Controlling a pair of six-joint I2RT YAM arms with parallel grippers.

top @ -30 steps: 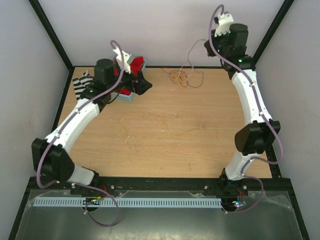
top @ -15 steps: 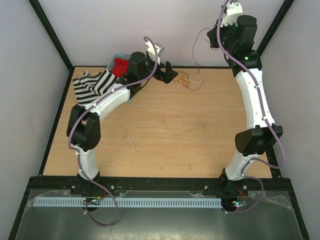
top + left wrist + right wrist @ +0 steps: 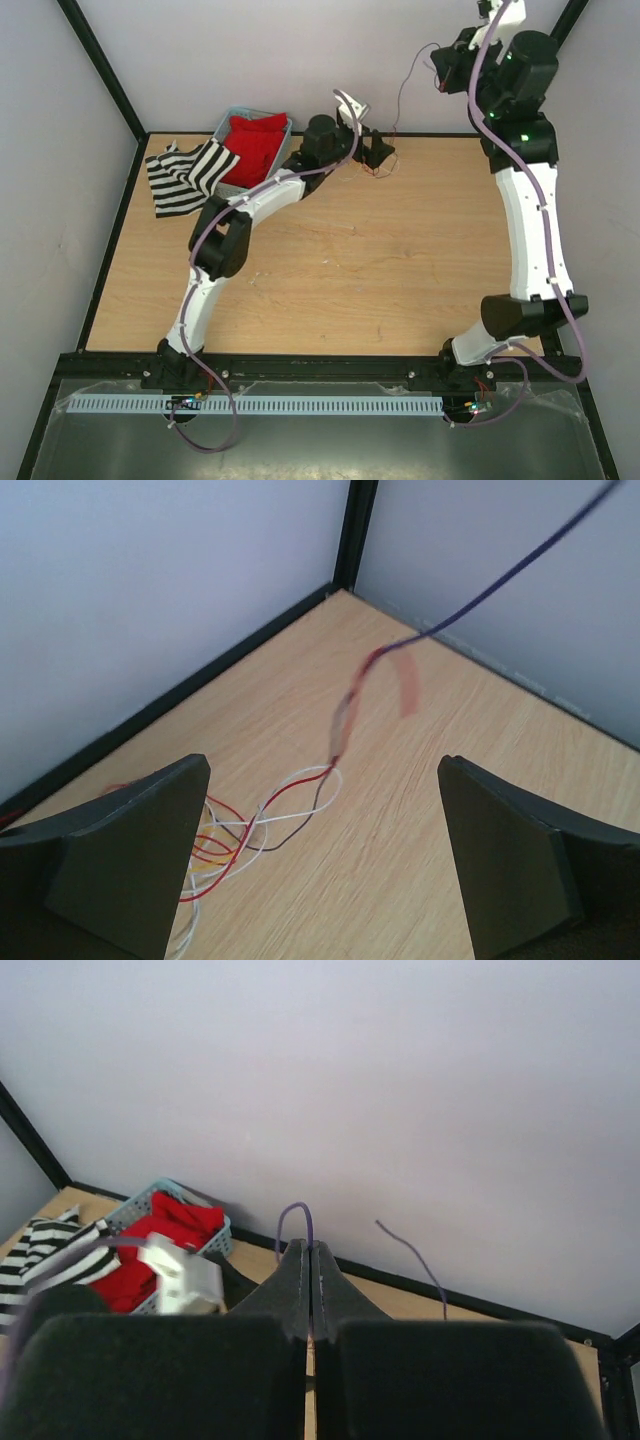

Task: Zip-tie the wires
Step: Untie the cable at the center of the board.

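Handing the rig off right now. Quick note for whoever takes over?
Right pincer: shut on one end of the wires, up high near the back wall.
Left pincer: wide open, empty, well above the wires' loops at the far edge of the table.
Done: a strand runs up from the table to the right pincer; the rest lies in loose loops.
Left: gather the bunch and tie it. No zip tie shows in any view.

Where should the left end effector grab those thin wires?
Grip the thin red, white and dark wires where they gather into one rising strand, above the loops. Straddle it sideways with the open left end effector; the right end effector holds it up.
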